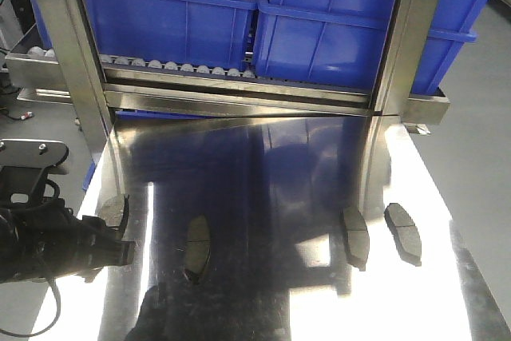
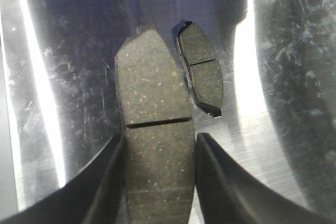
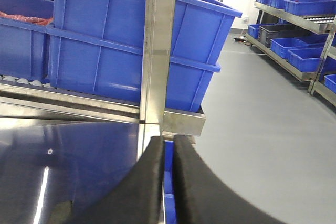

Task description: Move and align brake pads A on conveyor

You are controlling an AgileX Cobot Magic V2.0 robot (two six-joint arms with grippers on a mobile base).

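On the steel table [image 1: 263,165], three brake pads [image 1: 354,235] lie loose and unaligned, a fourth pad [image 2: 152,87] is pinched between the fingers [image 2: 105,182] of the left gripper [image 2: 160,137], and the right gripper [image 3: 169,142] is nearly closed on nothing: judged barely started.

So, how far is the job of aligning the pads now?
Nothing looks done: three pads lie apart on the steel table. In hand: the left fingers flank one pad. Left: moving and aligning all four. The right fingers are shut, empty.
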